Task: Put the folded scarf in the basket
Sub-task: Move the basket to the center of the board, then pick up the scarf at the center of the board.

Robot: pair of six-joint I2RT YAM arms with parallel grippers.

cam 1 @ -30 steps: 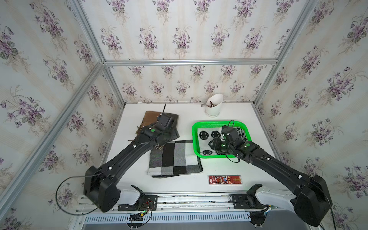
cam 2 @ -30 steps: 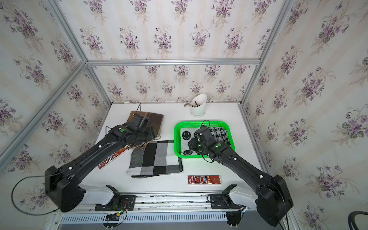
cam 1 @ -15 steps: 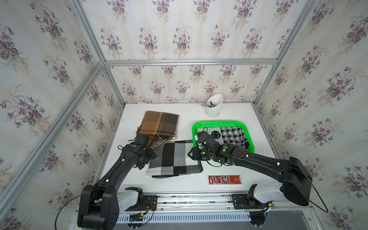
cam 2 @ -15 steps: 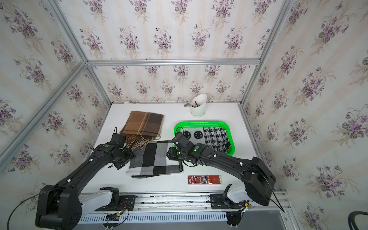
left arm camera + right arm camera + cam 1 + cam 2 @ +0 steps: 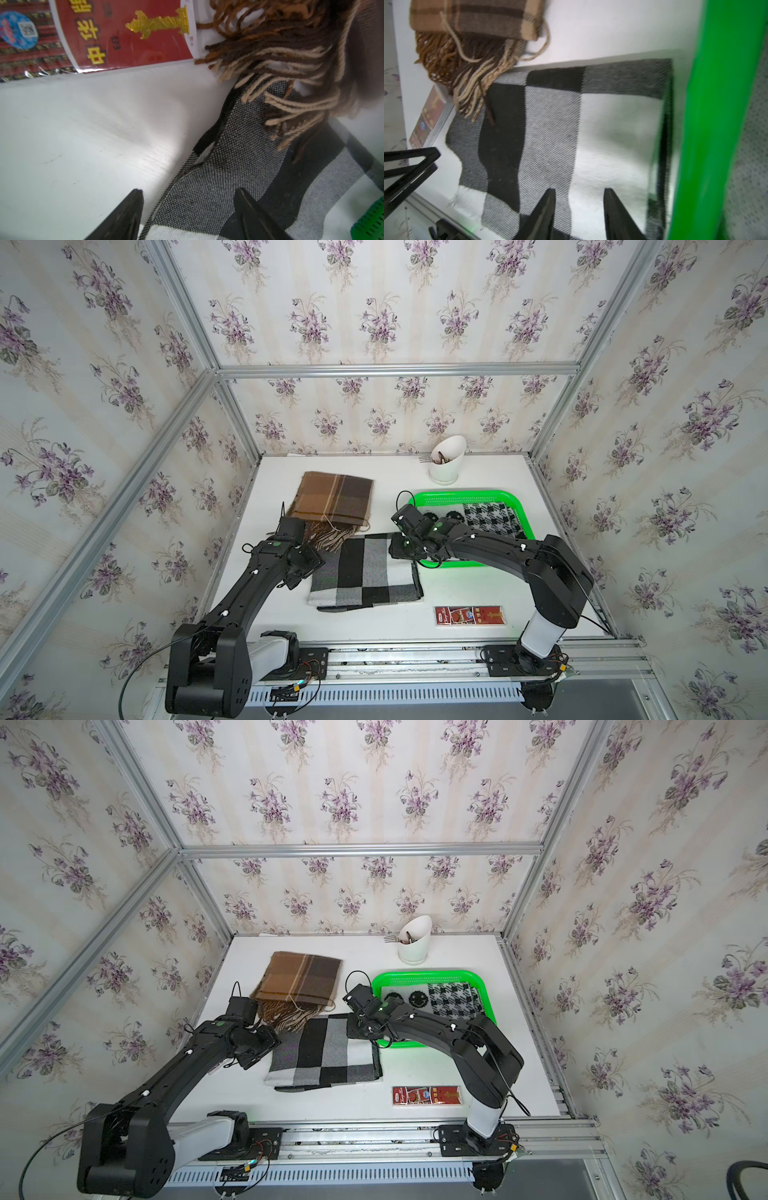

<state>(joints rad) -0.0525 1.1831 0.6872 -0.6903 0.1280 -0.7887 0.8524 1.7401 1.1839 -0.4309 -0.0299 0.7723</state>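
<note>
**Change, left claw** (image 5: 188, 193): a second back it is over the brown plaid scarf (image 5: 332, 497). Now it stands low at the left edge of the checked scarf (image 5: 365, 572). Its jaws are wide and straddle the hem, one finger over bare desk (image 5: 457, 585) and one over cloth. It holds nothing.

**Change, right claw** (image 5: 579, 191): a second back it is inside the green basket (image 5: 465, 492). Now it is out and over the checked scarf's corner nearest the basket. Its jaws are partly apart and grip nothing.

**Meaning:** both arms appear to be setting up a two-sided pickup of the checked scarf, with the grasp not yet made.

**Task item:** the checked scarf lies folded and flat on the desk, its right edge just beside the basket's left wall. The brown scarf's fringe overlaps its far-left corner.

**Basket contents:** a houndstooth scarf (image 5: 486, 516) and a smiley-face piece (image 5: 417, 999).

**Also present:** a white utensil cup (image 5: 446, 462) and a red packet (image 5: 469, 615) at the front.

**Hidden or unclear:**
- In both top views the wrists cover the fingertips.
- Whether any tip touches the cloth cannot be told.
- The right arm covers the basket's near-left corner.
- A second red packet (image 5: 124, 31) shows plainly only in the left wrist view.
- The right wrist view is blurred.
</note>
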